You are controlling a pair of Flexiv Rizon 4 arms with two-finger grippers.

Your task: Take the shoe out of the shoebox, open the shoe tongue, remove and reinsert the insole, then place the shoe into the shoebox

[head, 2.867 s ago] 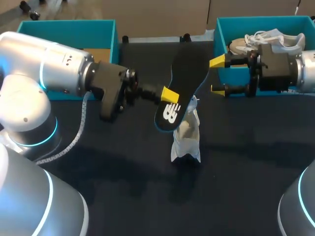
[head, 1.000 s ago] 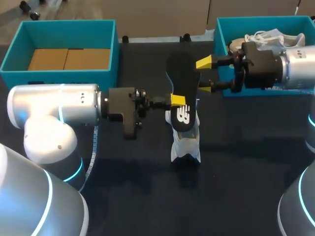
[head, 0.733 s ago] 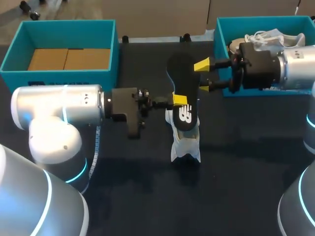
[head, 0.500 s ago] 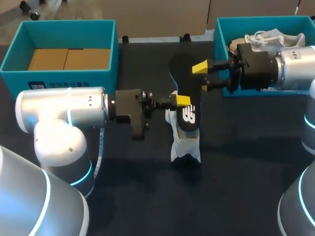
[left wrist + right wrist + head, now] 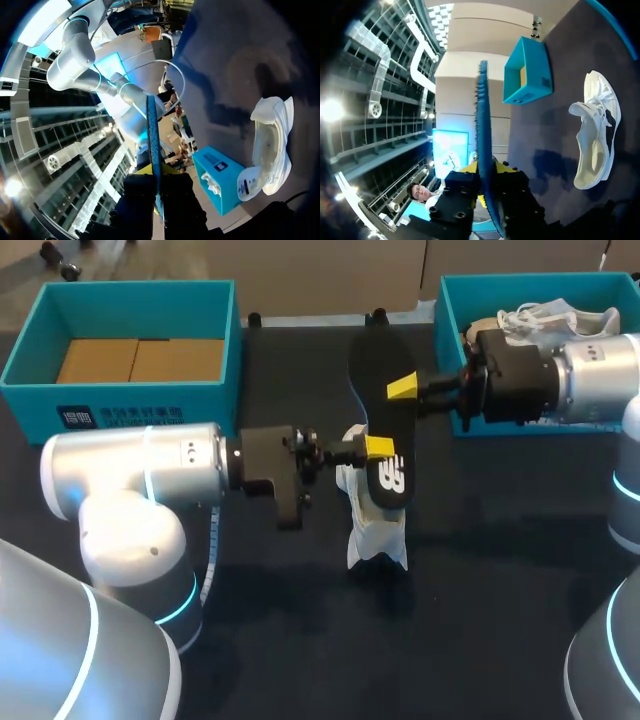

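My left gripper [image 5: 378,448] points level toward the middle, fingers pinched on the insole [image 5: 372,365]; my right gripper [image 5: 403,389] faces it from the opposite side, clamped on the same insole farther along.

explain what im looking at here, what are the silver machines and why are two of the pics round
These are two robot arms working at a dark table. The large picture comes from a fixed camera above and behind the robot, looking down. The two round ones come from fisheye cameras on each arm's wrist, looking out along its fingers. The left gripper and the right gripper, both with yellow tips, pinch a black insole held above the table. In the wrist pictures you see the insole edge-on, as a thin strip. Under it a white shoe rests on the table. The left shoebox is empty; the right shoebox holds a second shoe.
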